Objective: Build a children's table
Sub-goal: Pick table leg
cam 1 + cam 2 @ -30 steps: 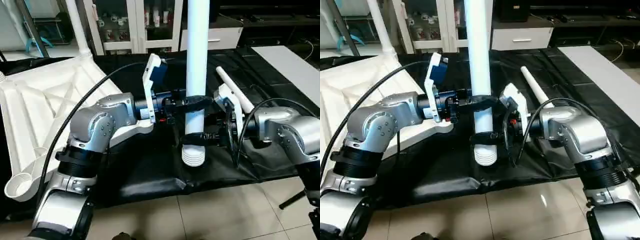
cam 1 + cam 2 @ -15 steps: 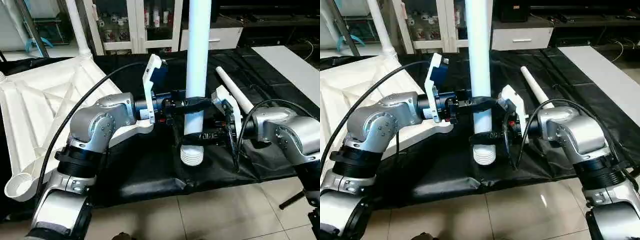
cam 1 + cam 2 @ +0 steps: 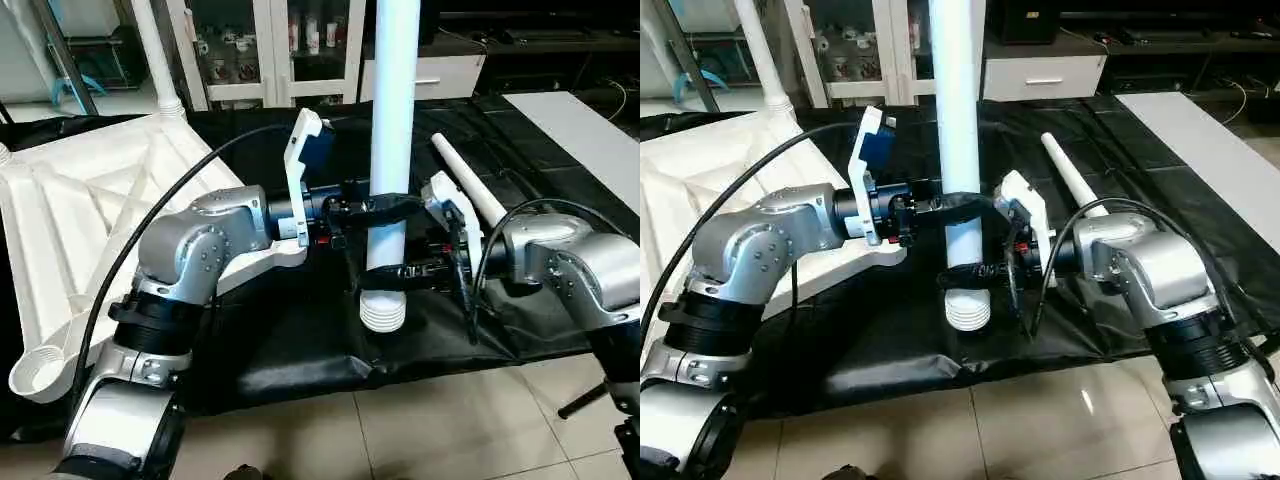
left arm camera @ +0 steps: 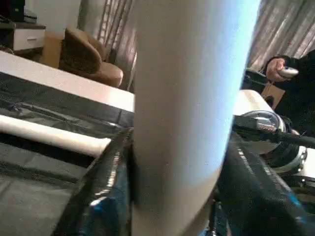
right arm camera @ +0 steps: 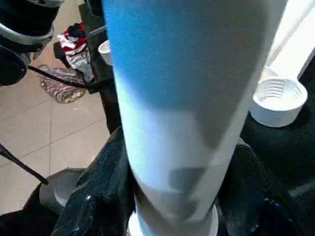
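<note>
Over the last second I have held the upright white leg [image 3: 392, 120] nearly still: its ribbed flared end [image 3: 382, 310] sits at about the same height against the black cloth [image 3: 300, 350] as it did. My left gripper [image 3: 372, 207] has stayed in place, still clamped around the tube, and my right gripper [image 3: 392, 274], lower down near the flare, has hardly moved with its grip unchanged.
</note>
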Motion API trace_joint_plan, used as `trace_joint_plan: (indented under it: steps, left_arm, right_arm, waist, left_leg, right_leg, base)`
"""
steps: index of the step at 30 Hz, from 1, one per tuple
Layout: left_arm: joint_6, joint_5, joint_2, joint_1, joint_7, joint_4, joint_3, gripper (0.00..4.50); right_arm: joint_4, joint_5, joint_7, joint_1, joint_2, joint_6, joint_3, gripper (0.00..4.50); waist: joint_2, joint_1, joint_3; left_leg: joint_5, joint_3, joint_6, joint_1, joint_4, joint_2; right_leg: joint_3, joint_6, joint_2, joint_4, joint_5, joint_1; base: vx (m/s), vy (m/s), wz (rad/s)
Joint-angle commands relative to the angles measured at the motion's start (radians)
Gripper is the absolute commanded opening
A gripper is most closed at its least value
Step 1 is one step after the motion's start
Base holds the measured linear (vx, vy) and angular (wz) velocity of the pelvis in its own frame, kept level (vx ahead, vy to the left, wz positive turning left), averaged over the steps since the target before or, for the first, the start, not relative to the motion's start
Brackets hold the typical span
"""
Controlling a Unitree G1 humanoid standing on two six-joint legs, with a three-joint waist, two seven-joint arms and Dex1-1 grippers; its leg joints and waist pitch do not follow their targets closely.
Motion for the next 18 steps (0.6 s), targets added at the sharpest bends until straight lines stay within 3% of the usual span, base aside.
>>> trace_joint_plan:
  steps: [1, 6, 10, 13, 17, 18]
  left_arm:
    - [0.021, -0.026, -0.004, -0.004, -0.007, -0.019, -0.007, 2.87]
    - [-0.029, 0.000, -0.004, 0.004, 0.015, -0.012, 0.009, 3.04]
    - [-0.028, 0.001, 0.041, 0.031, 0.042, 0.013, 0.080, 3.04]
    - [-0.024, -0.003, 0.053, 0.040, 0.037, 0.008, 0.089, 3.04]
    - [-0.041, 0.002, 0.121, 0.124, 0.055, -0.047, 0.158, 3.04]
    - [-0.082, 0.048, 0.129, 0.165, 0.124, -0.065, 0.184, 3.04]
  right_arm:
    - [0.009, -0.020, -0.032, -0.012, 0.003, -0.018, -0.028, 1.88]
    - [0.015, -0.020, -0.052, -0.007, 0.010, -0.025, -0.045, 1.88]
    - [0.029, -0.027, -0.133, 0.026, 0.011, -0.042, -0.117, 1.88]
    - [0.028, -0.027, -0.144, 0.037, 0.006, -0.042, -0.128, 1.88]
    - [-0.033, -0.036, -0.214, 0.125, -0.021, -0.045, -0.188, 1.88]
    - [-0.054, -0.071, -0.291, 0.150, -0.004, -0.082, -0.217, 1.88]
  waist:
    - [-0.015, -0.003, -0.077]
    - [-0.014, -0.001, -0.078]
    - [-0.018, -0.001, -0.077]
    - [-0.014, -0.002, -0.078]
    - [-0.009, -0.003, -0.078]
    - [-0.002, -0.004, -0.075]
  left_leg:
    - [-0.110, 0.011, 0.039, 0.016, -0.062, 0.004]
    - [-0.111, 0.010, 0.033, 0.015, -0.063, 0.005]
    - [-0.108, 0.011, 0.029, 0.015, -0.064, 0.003]
    - [-0.108, 0.011, 0.024, 0.017, -0.064, 0.002]
    - [-0.109, 0.009, 0.021, 0.017, -0.065, 0.003]
    - [-0.119, 0.009, 0.014, 0.016, -0.066, 0.005]
  right_leg:
    - [0.019, -0.256, -0.023, -0.055, -0.114, 0.058]
    - [0.019, -0.251, -0.025, -0.054, -0.111, 0.059]
    - [0.020, -0.244, -0.024, -0.056, -0.117, 0.059]
    - [0.019, -0.237, -0.021, -0.055, -0.115, 0.057]
    - [0.019, -0.232, -0.022, -0.053, -0.100, 0.057]
    - [0.019, -0.225, -0.022, -0.059, -0.110, 0.053]
  base:
    - [0.000, 0.000, 0.00]
    - [0.000, 0.000, 0.00]
    - [0.000, 0.000, 0.00]
    - [0.000, 0.000, 0.00]
    - [0.000, 0.000, 0.00]
    - [0.000, 0.000, 0.00]
